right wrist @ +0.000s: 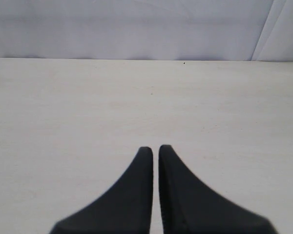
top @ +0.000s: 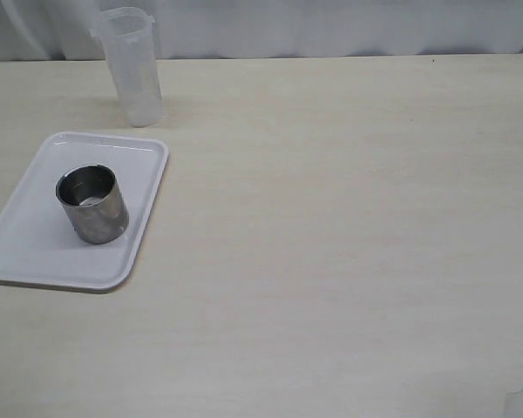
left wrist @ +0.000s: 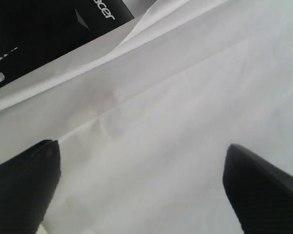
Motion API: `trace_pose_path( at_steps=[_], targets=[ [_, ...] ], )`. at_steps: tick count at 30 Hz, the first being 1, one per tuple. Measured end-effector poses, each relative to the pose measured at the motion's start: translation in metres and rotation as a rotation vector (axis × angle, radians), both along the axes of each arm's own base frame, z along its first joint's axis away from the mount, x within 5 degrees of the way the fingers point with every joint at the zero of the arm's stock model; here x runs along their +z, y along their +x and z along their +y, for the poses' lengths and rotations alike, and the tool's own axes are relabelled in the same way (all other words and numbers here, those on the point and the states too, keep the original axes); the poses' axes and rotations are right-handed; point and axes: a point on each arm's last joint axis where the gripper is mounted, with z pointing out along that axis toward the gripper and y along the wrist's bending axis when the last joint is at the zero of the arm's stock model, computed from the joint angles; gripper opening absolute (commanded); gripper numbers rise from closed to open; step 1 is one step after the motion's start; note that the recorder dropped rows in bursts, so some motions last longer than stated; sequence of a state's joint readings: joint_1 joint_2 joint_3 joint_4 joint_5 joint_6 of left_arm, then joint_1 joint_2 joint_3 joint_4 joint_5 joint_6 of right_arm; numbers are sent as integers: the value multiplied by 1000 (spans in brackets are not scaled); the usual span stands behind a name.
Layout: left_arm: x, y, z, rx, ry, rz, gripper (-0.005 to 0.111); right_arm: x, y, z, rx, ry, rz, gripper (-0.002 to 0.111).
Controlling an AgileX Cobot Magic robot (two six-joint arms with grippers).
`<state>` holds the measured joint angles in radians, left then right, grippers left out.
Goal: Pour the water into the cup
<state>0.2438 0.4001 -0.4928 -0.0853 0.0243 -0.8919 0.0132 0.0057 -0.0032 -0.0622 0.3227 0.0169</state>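
- Exterior view, left: stainless-steel cup [top: 91,205] upright on white tray [top: 26,248], seemingly empty.
- Just behind tray: translucent plastic beaker [top: 132,65], a little water [top: 144,113] at bottom; probably light, smooth, slightly squeezable; best gripped mid-wall.
- Left gripper [left wrist: 141,190]: spread wide, empty.
- Right gripper [right wrist: 155,152]: nearly together, empty.

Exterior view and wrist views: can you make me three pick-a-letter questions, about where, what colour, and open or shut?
1. Where does the cup stand? A on a shelf; B on the white tray; C in a blue bowl.
2. The cup's colour? A red; B blue; C silver-grey.
3. The jaws of the right gripper are: A shut, empty; B wide open; C holding the cup.
Answers: 1 B, tray rim surrounds it; 2 C, dull metal; 3 A, tips nearly touch, nothing between.
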Motion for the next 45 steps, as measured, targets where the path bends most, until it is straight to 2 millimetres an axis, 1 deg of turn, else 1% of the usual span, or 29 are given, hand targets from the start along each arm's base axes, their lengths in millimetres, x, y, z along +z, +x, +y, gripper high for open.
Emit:
trace_pose_path(
  at_steps=[6, 13, 17, 19, 23, 26, 33, 36, 39, 42, 45],
  targets=[
    [4, -11, -3, -6, -16, -51, 84, 0, 0, 0, 0, 0, 0, 4],
    [5, -32, -9, -17, -21, -111, 84, 0, 0, 0, 0, 0, 0, 4],
    [-5, -47, -13, -23, -16, -123, 84, 0, 0, 0, 0, 0, 0, 4],
    [-14, -54, -15, -30, -19, -102, 84, 0, 0, 0, 0, 0, 0, 4],
    [-28, -64, -20, -58, -59, -89, 84, 0, 0, 0, 0, 0, 0, 4],
    [-35, -64, -21, -83, -111, -79, 84, 0, 0, 0, 0, 0, 0, 4],
    [-38, -62, -22, -93, -134, -65, 84, 0, 0, 0, 0, 0, 2, 4],
    [-38, -62, -21, -73, -92, -53, 84, 0, 0, 0, 0, 0, 2, 4],
    [-39, -63, -18, -35, -14, -37, 84, 0, 0, 0, 0, 0, 2, 4],
    [-38, -62, -17, 5, 119, -40, 84, 0, 0, 0, 0, 0, 2, 4],
    [-43, -58, -15, 47, 278, -55, 84, 0, 0, 0, 0, 0, 2, 4]
  ],
)
